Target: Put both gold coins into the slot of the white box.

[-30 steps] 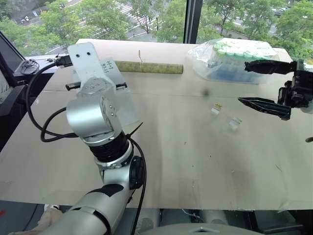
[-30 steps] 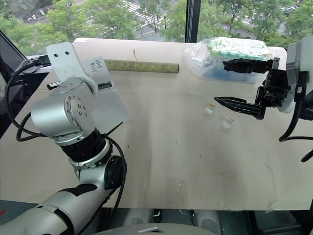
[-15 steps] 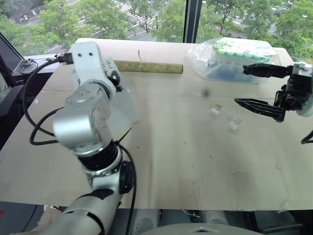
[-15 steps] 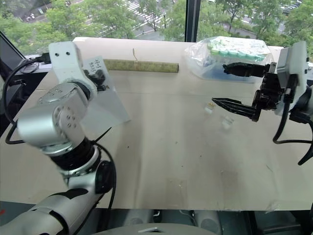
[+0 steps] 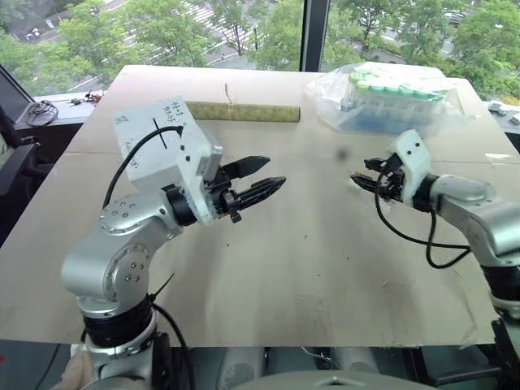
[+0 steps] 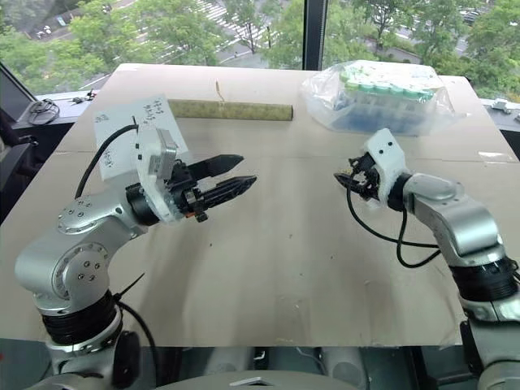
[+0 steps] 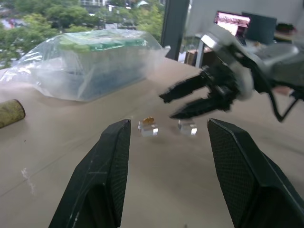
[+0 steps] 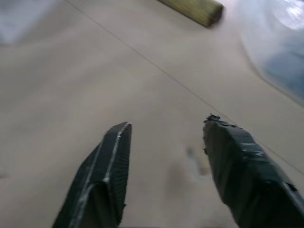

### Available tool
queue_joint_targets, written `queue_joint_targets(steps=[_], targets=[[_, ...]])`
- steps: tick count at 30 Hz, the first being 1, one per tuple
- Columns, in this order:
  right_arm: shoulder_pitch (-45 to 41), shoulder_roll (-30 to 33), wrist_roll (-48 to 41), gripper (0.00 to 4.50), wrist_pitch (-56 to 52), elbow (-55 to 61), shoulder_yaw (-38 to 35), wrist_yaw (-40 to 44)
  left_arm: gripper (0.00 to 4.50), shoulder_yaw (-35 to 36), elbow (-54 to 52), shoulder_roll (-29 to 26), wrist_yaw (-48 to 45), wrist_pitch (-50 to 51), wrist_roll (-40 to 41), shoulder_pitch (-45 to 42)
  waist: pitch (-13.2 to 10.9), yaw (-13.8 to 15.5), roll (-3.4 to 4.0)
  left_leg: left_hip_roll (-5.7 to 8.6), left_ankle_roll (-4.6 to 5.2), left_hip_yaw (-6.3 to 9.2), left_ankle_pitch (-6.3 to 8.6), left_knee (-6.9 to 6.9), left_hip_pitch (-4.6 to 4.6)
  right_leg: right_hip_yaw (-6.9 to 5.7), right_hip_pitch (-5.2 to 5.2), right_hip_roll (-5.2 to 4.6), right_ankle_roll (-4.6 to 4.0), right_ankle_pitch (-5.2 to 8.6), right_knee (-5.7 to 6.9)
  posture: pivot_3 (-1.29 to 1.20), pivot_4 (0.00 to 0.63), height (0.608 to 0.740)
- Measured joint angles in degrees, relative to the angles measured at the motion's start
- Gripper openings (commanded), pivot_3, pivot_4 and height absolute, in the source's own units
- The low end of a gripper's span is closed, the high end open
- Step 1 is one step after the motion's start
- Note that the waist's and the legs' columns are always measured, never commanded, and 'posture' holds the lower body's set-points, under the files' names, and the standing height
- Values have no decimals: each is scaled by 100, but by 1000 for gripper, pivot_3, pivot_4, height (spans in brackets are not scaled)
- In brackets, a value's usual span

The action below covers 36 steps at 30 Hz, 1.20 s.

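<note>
Both black two-fingered claws stand parted, empty, over the tan table [image 5: 309, 268].
Right claw [image 7: 190, 99] hovers just above two small clear plastic blocks [image 7: 167, 127]; one bears a tiny gold coin [image 7: 148, 120]. The white slotted box [image 5: 154, 142] sits behind the left claw [image 5: 258, 180].

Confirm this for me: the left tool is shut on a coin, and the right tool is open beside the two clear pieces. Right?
Not quite. The left tool is open and empty: the left wrist view shows its fingers wide apart with nothing between them. The rest holds: the right tool is open beside the two clear pieces.
</note>
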<state>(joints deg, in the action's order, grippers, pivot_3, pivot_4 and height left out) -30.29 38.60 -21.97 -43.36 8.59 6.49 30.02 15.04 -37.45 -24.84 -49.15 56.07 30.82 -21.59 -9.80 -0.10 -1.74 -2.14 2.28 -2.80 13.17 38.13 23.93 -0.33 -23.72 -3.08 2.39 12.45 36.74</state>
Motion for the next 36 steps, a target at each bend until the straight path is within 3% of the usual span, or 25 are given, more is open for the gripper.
queue_joint_targets(steps=[9,18,22,32,36], targets=[[-422,-365,873,2806,545,-1476,210,27,2595,-359,350,-510,-175,-921,128,290,-2,-30,2,-3,0,-2,0,-2,-1,1,-1,8,0,-1,0,0,150,740],[-513,-570,1184,2806,846,-1853,209,321,2595,-432,345,-665,88,-1160,319,459,-2,-56,3,-6,-1,-1,0,-4,-2,2,-2,11,1,-1,1,0,150,740],[-534,-631,1255,1776,868,-1883,209,383,2595,-439,345,-752,153,-1266,318,539,-2,-57,3,-6,-1,-1,0,-4,-3,1,-1,10,1,-1,1,0,150,740],[-625,-737,1427,1776,992,-2103,207,527,2595,-489,346,-850,274,-1421,323,615,-3,-56,4,-6,-1,-2,0,-4,-3,1,-1,10,1,-1,1,0,150,740],[-685,-798,1474,506,1003,-2147,204,560,2595,-525,345,-860,321,-1460,323,620,-3,-57,4,-7,-1,-1,0,-4,-3,1,-2,10,1,-1,2,0,150,740]])
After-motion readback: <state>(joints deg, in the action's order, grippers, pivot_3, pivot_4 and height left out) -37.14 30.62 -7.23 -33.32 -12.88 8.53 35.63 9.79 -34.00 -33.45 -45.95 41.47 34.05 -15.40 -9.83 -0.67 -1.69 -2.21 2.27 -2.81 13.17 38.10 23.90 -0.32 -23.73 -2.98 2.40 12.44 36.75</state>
